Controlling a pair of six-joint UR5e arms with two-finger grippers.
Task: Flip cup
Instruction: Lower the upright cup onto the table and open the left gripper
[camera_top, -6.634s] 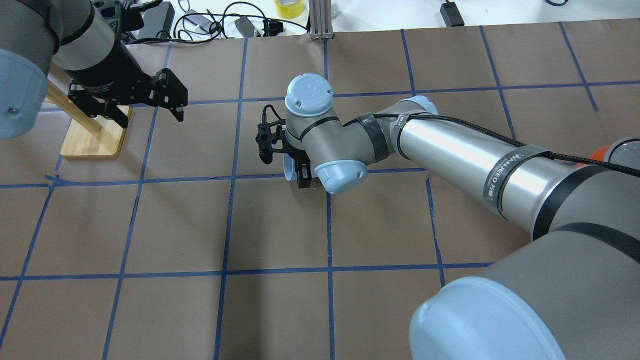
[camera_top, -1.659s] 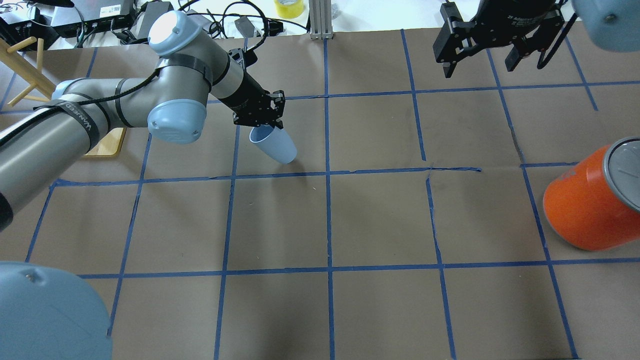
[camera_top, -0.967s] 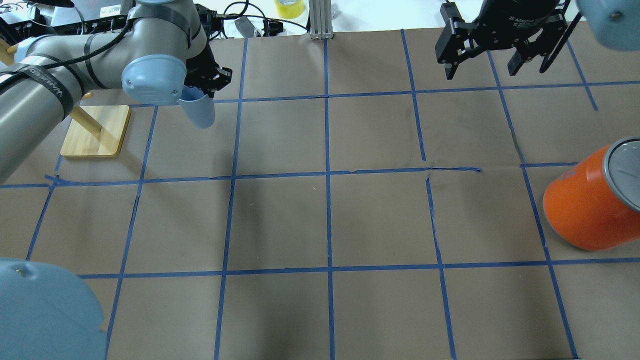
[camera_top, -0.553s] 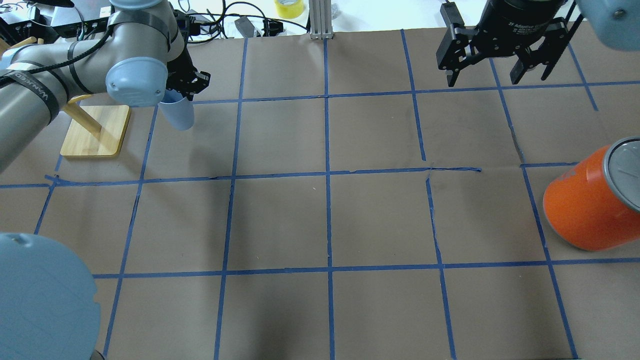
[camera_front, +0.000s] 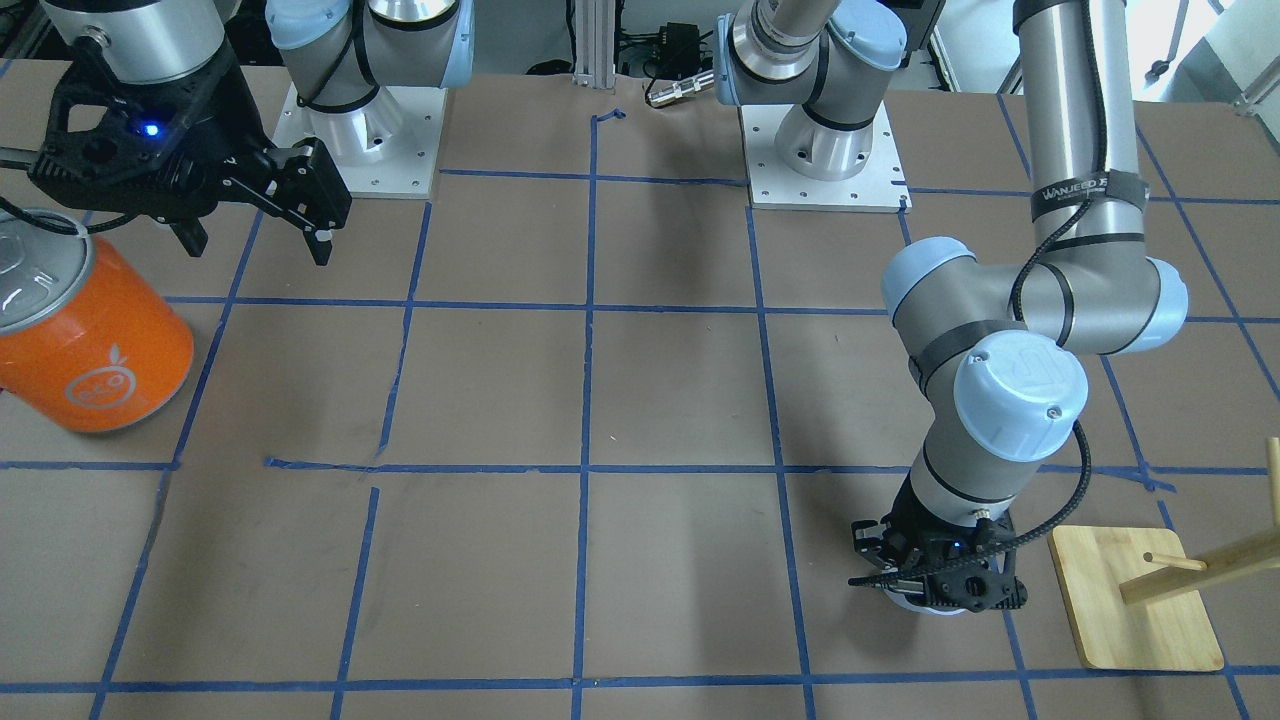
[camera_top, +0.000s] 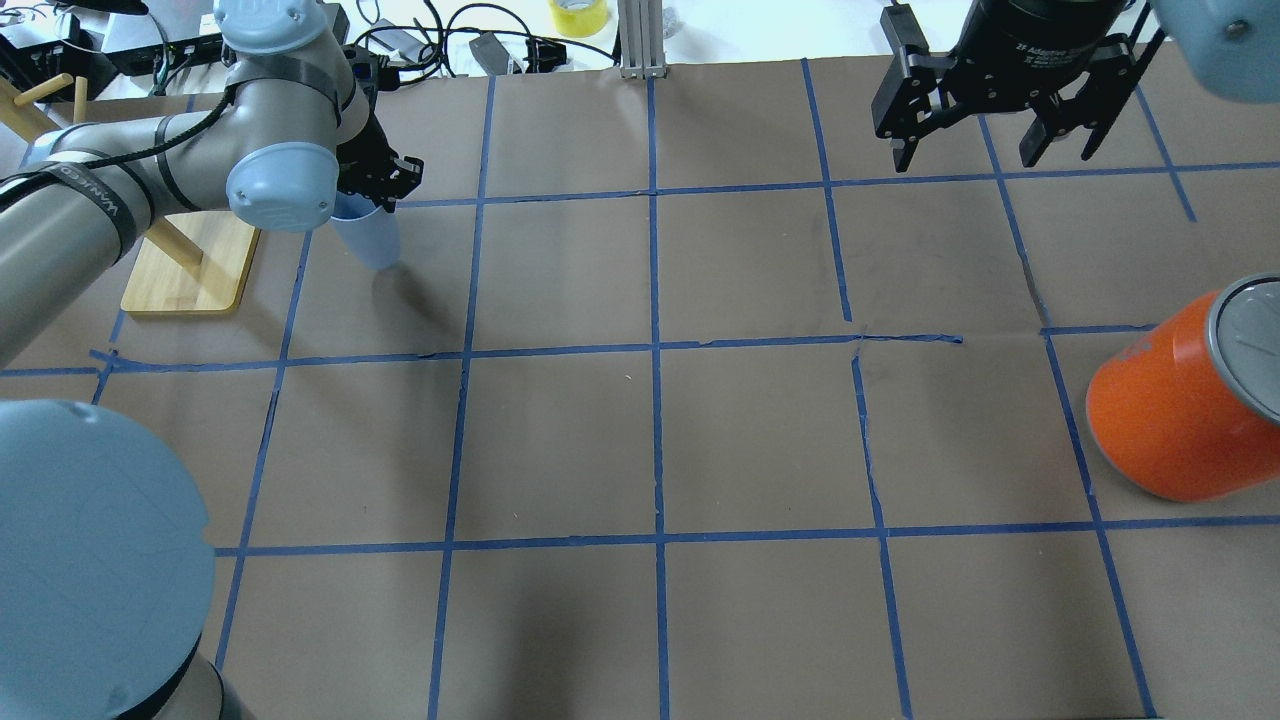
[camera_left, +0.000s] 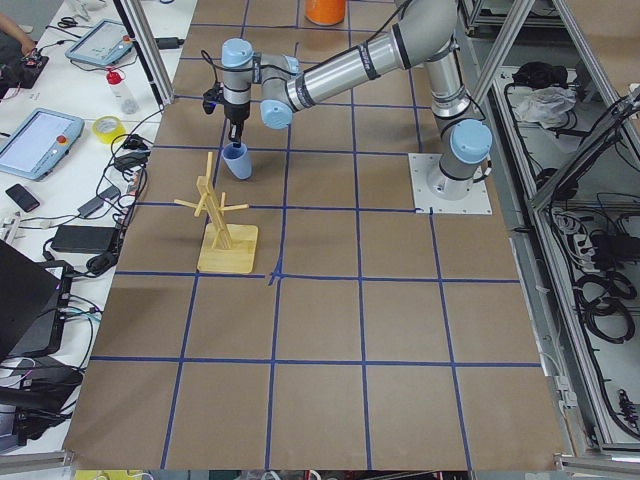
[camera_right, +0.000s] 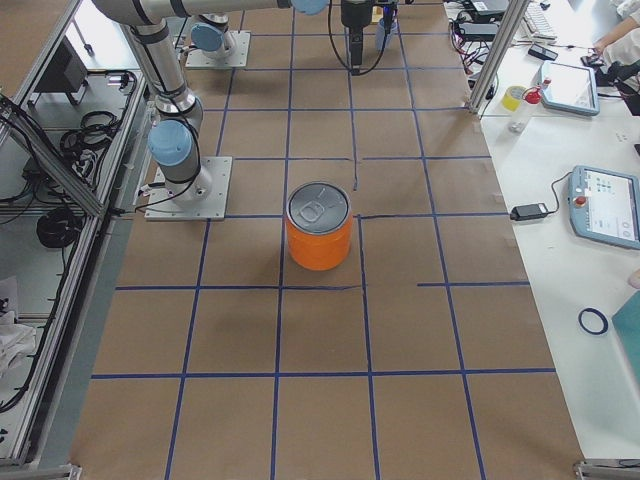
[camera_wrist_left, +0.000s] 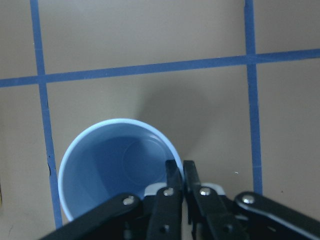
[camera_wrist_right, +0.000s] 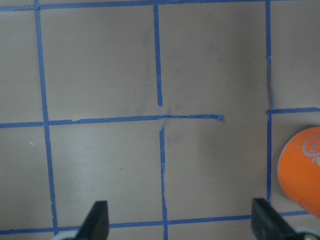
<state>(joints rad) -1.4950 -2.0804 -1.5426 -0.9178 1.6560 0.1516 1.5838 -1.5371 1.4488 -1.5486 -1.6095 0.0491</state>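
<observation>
Here, from across the table, the left gripper (camera_front: 935, 590) points straight down at the near right, just beside the wooden stand (camera_front: 1130, 600). Only a pale sliver of the cup (camera_front: 903, 598) shows under it, and the middle grid squares lie open.

Overhead, the cup (camera_top: 368, 240) hangs mouth-up from that gripper at the far left, near the paper's (camera_top: 650, 440) far edge. The orange can (camera_top: 1170, 420) sits at the right edge. The right gripper (camera_top: 965, 155) hovers far right, jaws spread wide, holding nothing.

From the left end, the cup (camera_left: 237, 163) is low at the paper; contact cannot be told. From the right end, the orange can (camera_right: 320, 235) stands mid-table.

The left wrist view shows the fingers (camera_wrist_left: 174, 175) pinched narrow on the rim wall of the cup (camera_wrist_left: 107, 165). The right wrist view shows wide-apart fingertips (camera_wrist_right: 97, 220) above the paper, with the orange can (camera_wrist_right: 302, 165) at right.
</observation>
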